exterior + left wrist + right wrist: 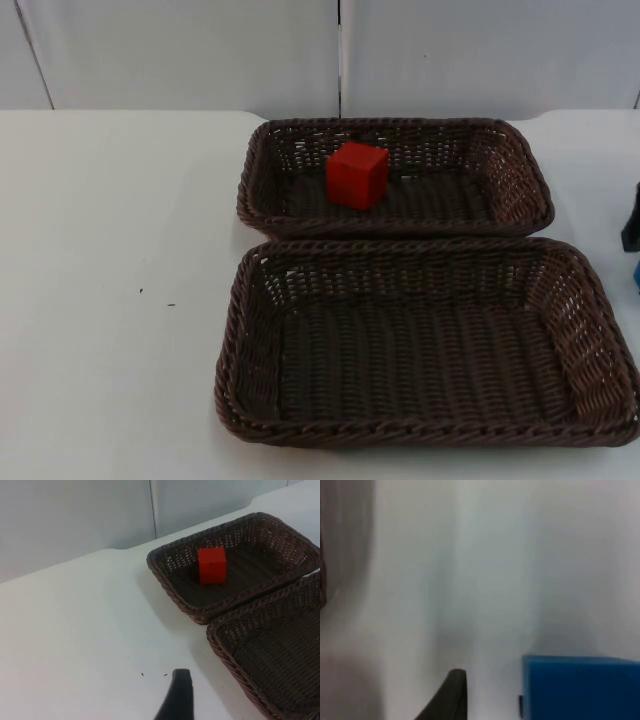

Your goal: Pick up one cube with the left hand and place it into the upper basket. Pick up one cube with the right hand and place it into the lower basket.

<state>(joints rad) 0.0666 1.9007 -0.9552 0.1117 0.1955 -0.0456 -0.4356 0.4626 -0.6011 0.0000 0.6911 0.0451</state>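
Observation:
A red cube (357, 175) (212, 565) lies in the upper brown wicker basket (262, 160) (165, 575), left of its middle. The lower basket (232, 340) (220, 640) has nothing in it. My left gripper (177, 700) hovers over the bare table, left of both baskets and well back from the red cube. A blue cube (636, 272) (580, 690) rests on the table at the right edge, beside the lower basket's far right corner. My right gripper (631, 225) (490, 705) is low over it and open, one fingertip (450, 695) standing a gap away from the cube's side.
The two baskets sit edge to edge in the middle of the white table (120, 280). The grey partition wall (200, 50) closes off the back. Wide bare table lies left of the baskets.

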